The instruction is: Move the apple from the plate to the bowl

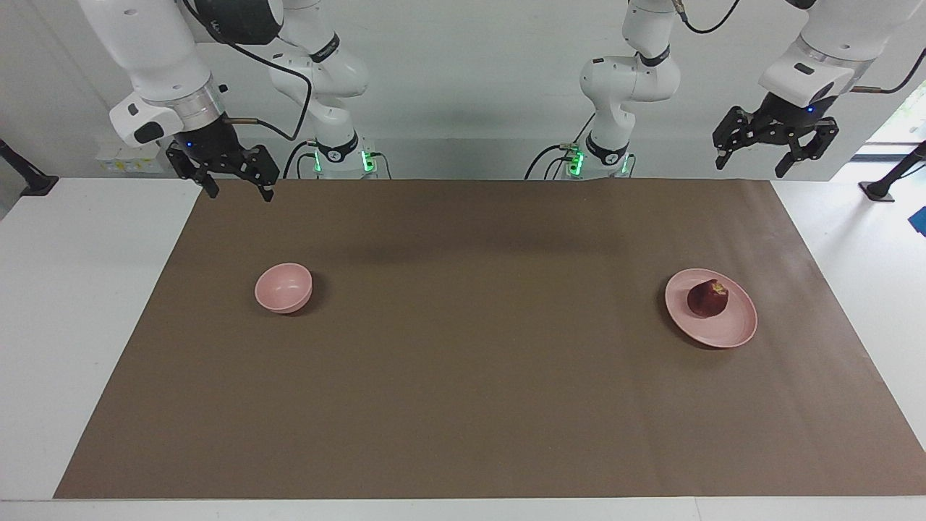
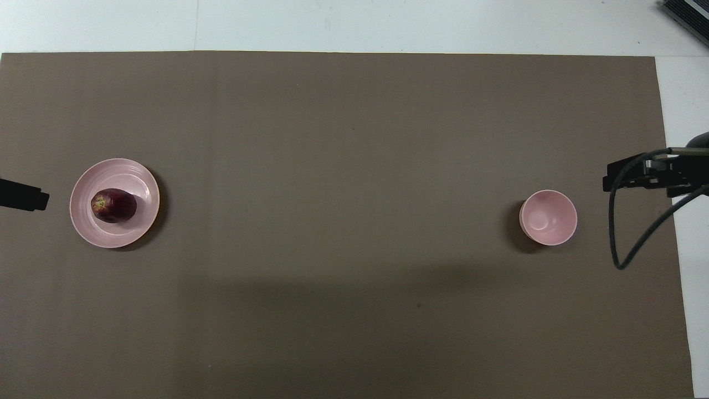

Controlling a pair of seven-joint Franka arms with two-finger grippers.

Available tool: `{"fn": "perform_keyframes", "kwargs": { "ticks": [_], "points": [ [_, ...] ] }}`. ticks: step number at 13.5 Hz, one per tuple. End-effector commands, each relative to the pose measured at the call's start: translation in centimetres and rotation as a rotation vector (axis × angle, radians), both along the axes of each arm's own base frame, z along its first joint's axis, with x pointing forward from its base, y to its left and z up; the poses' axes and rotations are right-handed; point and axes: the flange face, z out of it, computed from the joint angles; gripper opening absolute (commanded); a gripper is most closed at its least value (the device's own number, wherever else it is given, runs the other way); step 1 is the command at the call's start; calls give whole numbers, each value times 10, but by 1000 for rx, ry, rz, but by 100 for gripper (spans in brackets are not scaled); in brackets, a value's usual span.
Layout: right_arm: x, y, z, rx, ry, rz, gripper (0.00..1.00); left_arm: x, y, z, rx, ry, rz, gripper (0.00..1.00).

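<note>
The dark red apple (image 1: 707,298) (image 2: 113,205) lies on the flat pale pink plate (image 1: 731,329) (image 2: 124,176) toward the left arm's end of the table. The small deep pink bowl (image 1: 283,287) (image 2: 548,217) stands empty toward the right arm's end. My left gripper (image 1: 752,165) hangs open and empty, high in the air, over the table's edge near the plate's end. My right gripper (image 1: 239,190) hangs open and empty, high over the mat's side edge, at the bowl's end. In the overhead view only the gripper tips show at the side edges.
A brown mat (image 1: 463,362) covers most of the white table (image 1: 87,289). The two arm bases (image 1: 336,155) stand at the robots' edge. A black cable (image 2: 637,221) hangs from the right arm beside the bowl.
</note>
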Motion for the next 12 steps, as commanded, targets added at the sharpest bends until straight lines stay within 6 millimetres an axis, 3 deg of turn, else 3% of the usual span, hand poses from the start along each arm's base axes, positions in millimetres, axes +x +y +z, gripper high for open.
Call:
{"fn": "perform_keyframes", "kwargs": {
  "ticks": [1, 12],
  "points": [
    [-5, 1, 2, 23, -6, 16, 100, -5, 3, 3, 17, -4, 8, 100],
    [-5, 2, 2, 23, -5, 21, 100, -7, 10, 3, 19, 7, 20, 100]
  ]
}}
